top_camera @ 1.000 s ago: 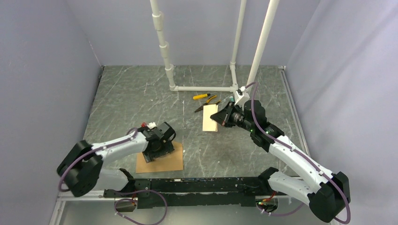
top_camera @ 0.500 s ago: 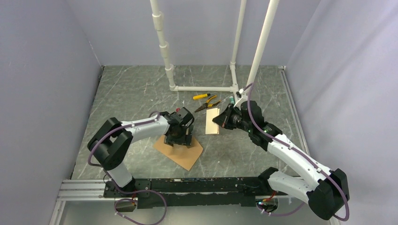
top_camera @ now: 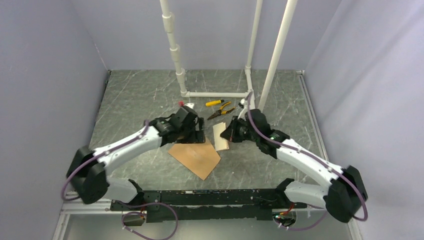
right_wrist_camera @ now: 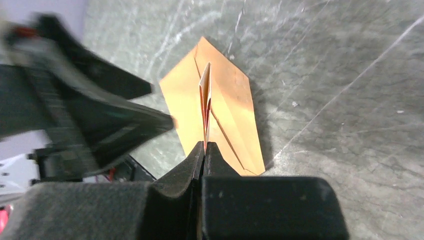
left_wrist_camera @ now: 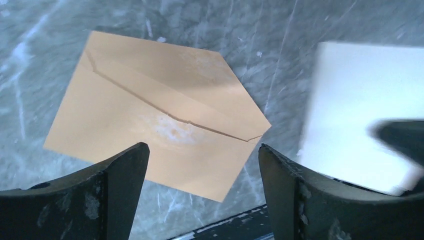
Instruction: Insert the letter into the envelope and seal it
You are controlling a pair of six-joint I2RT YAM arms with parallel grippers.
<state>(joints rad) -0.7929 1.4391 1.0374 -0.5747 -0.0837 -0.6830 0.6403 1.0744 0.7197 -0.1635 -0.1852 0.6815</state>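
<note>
The kraft-brown envelope [top_camera: 196,159] lies flat and skewed in the middle of the table, its fold seams up [left_wrist_camera: 160,117]. My left gripper [top_camera: 194,138] hovers open over its far edge, with nothing between the fingers [left_wrist_camera: 202,150]. My right gripper [top_camera: 229,134] is shut on the pale tan letter [top_camera: 220,138], which it holds on edge just right of the envelope. In the right wrist view the letter [right_wrist_camera: 205,97] stands edge-on from the fingertips [right_wrist_camera: 204,148], with the envelope [right_wrist_camera: 232,107] behind it. The left wrist view shows the letter [left_wrist_camera: 357,107] to the right.
Yellow-handled pliers [top_camera: 220,107] lie behind the grippers. A white pipe frame [top_camera: 216,94] stands at the back. A black rail [top_camera: 200,193] runs along the near edge, and grey walls close in both sides.
My left arm swung from the near left toward the middle, and the envelope shifted right and turned. My right gripper brought the letter left and nearer, close to the envelope.
</note>
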